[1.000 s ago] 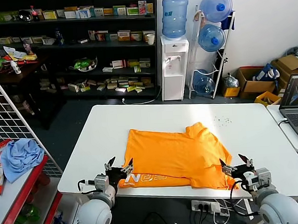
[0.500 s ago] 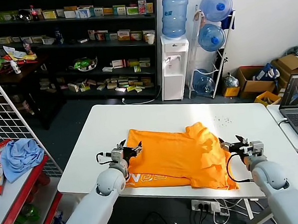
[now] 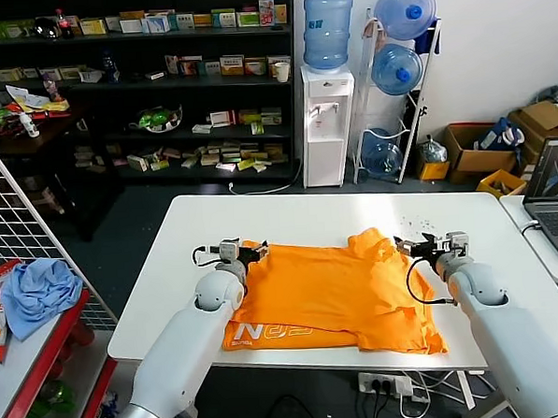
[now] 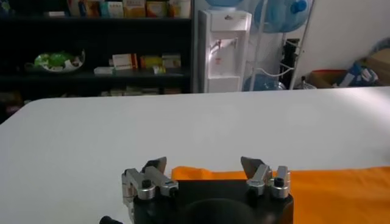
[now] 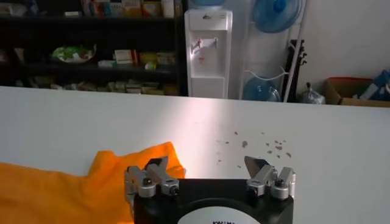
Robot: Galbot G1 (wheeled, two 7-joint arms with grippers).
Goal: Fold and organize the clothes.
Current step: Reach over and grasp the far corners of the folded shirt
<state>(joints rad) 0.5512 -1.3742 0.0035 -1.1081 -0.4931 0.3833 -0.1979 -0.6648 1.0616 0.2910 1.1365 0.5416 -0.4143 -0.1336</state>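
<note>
One orange T-shirt [image 3: 335, 290], one white table [image 3: 170, 280], two grippers. The shirt lies flat mid-table, its lettered hem toward the robot. Left gripper [image 3: 247, 253] sits at the shirt's far left corner, jaws spread wide, holding nothing — bare table beyond its tips. Right gripper [image 3: 415, 248] hangs at the far right edge by the sleeve, jaws equally wide and empty — open tabletop ahead.

Your count at the table
You have one orange T-shirt [image 3: 334, 286] on one white table [image 3: 289, 213], two grippers, left [image 3: 247, 253] and right [image 3: 412, 249], four water bottles, one dispenser [image 3: 327, 127], and one laptop [image 3: 556, 199].
</note>
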